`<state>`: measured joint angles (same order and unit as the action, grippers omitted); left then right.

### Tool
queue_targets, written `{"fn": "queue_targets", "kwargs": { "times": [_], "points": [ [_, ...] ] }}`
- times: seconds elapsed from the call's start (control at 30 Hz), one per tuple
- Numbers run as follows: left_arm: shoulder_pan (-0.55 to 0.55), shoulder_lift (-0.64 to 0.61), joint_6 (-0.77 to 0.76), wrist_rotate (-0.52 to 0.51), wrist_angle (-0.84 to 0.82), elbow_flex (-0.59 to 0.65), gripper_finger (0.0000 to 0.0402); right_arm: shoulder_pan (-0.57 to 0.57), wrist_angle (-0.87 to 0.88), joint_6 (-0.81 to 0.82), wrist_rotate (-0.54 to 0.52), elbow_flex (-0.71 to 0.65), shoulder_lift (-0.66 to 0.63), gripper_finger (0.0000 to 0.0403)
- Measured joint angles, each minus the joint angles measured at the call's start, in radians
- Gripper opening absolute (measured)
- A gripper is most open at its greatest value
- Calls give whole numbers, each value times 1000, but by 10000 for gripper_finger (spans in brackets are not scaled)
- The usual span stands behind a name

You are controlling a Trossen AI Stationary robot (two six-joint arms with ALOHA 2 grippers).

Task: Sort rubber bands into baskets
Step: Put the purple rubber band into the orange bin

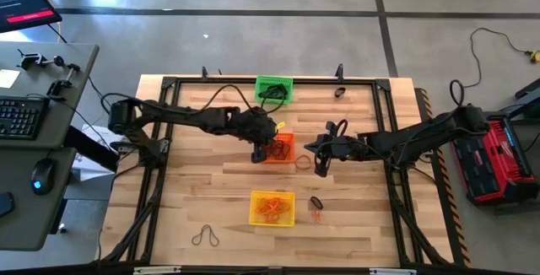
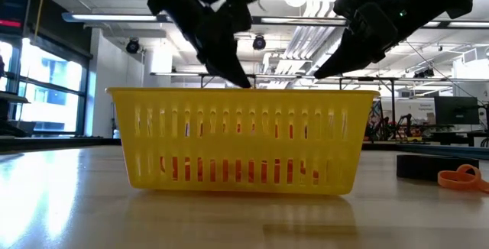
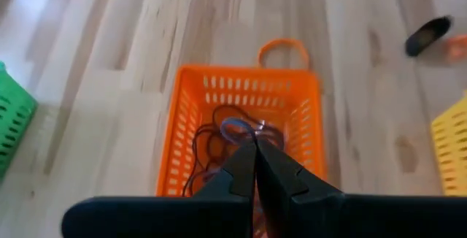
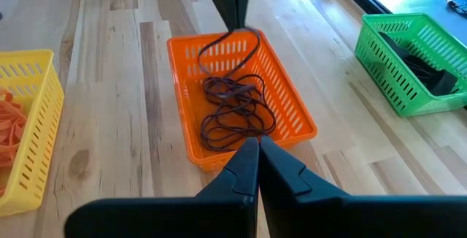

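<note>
From above, my left fingers (image 1: 258, 155) hang over the orange basket (image 1: 285, 146) mid-surface. My left wrist view shows them clamped on a thin dark band (image 3: 235, 127), ready to drop; right fingers (image 4: 257, 144) wait pressed together.

Three baskets: one green (image 1: 274, 88), one orange (image 1: 283, 147), one yellow (image 1: 272, 208), two arms, five loose bands on the table (image 1: 177, 182)

In the low view the yellow basket (image 2: 243, 140) hides the orange and green baskets behind it. The green basket (image 3: 13, 125) is cut off in the left wrist view. A dark loop (image 1: 206, 238) near the table's front edge is a thin rubber band.
</note>
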<state>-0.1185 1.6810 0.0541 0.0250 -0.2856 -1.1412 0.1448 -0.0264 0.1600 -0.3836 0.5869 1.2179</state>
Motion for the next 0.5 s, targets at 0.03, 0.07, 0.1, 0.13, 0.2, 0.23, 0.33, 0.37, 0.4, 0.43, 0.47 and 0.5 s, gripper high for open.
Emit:
{"fn": "queue_targets", "kwargs": {
  "times": [0.03, 0.07, 0.1, 0.13, 0.2, 0.23, 0.33, 0.37, 0.4, 0.43, 0.47, 0.5],
  "points": [
    [-1, 12, 1, 0, -1, 0, 0, 0, 1, 0, 0, 0, 0, 0],
    [-1, 24, 1, 0, 1, 0, 0, 0, 1, 0, 0, 0, 0, 0],
    [-1, 33, 1, -1, 1, 0, 0, 0, 1, -1, 0, 0, 0, 0],
    [-1, 42, 2, -1, -2, 0, 0, 0, 1, -2, 0, 0, 0, 0],
    [-1, 58, 11, 0, 0, 0, 0, 0, 1, -1, 0, 0, 0, 0],
    [0, 60, 26, -1, -5, 0, 1, 0, 1, -1, 0, 0, 0, 0],
    [7, 61, 60, -4, -3, 0, 11, 0, 1, 1, 0, 0, 0, 0],
    [9, 61, 61, -5, 2, 0, 17, 0, 1, 5, 0, 0, 0, 0],
    [12, 59, 59, -9, 5, 0, 25, 0, 2, 17, 0, 0, 0, 0],
    [14, 57, 57, -9, 6, 0, 33, 0, 3, 23, 1, 0, 0, 0],
    [16, 55, 56, -9, 13, 0, 42, 0, 4, 25, 1, 0, 0, 0],
    [17, 54, 58, -9, 20, 0, 52, 0, 4, 25, 1, 0, 0, 0]
  ]
}}
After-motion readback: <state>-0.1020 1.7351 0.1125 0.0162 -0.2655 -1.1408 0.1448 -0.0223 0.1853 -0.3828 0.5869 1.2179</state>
